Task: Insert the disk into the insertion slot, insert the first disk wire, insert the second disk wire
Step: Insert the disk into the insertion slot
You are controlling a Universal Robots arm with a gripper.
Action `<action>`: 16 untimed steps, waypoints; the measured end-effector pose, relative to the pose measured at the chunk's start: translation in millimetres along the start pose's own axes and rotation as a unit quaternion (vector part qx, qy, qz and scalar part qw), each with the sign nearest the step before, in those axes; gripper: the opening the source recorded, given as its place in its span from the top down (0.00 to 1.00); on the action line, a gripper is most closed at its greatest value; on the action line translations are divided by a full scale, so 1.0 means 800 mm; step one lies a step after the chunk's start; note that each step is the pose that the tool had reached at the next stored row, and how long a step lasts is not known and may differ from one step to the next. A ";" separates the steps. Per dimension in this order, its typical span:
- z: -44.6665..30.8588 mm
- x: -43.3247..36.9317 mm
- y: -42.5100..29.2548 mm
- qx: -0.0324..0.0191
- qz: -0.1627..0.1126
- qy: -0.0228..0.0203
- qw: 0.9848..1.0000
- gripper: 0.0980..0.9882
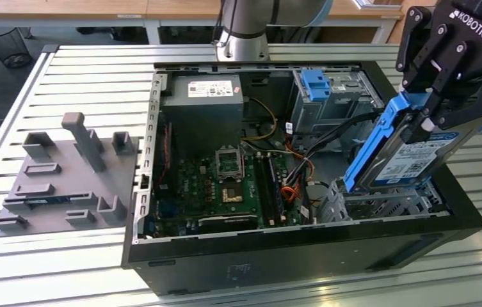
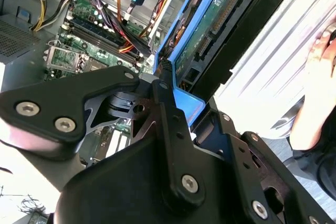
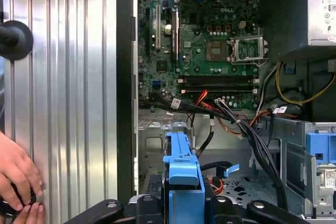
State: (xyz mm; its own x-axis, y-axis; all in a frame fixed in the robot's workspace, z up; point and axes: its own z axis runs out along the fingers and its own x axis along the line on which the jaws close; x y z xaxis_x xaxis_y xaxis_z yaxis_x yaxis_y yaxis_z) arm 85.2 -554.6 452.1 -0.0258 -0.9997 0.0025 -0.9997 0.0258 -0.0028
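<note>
While the gripper [image 1: 426, 125] hangs over the open computer case [image 1: 309, 238] at the exterior view's right, its fingers [image 1: 456, 110] are clamped on the disk [image 1: 413, 160]. Disk sits in its blue carrier, steeply tilted, lower end down at the insertion slot [image 1: 386, 203]; cannot tell whether it has entered. Motherboard [image 1: 223, 185] lies to the exterior view's left of the slot. Taller bay with blue latch [image 1: 319, 86] stands behind. Case rests on ribbed metal desk [image 1: 95, 70]. In the first wrist view, a person's hand [image 3: 18, 174] rests on the desk beside the case.
</note>
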 end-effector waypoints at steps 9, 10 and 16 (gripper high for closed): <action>0.0069 -0.003 0.0005 0.000 0.000 0.000 1.000 0.70; 0.0077 -0.003 0.0007 0.000 0.000 0.000 1.000 0.70; 0.0133 -0.004 0.0036 0.000 -0.003 0.000 1.000 0.70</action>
State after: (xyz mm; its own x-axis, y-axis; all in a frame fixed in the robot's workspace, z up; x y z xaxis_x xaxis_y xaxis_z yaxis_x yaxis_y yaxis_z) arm 82.5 -551.6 441.5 -0.0203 -0.9998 0.0020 -0.9998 0.0203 -0.0028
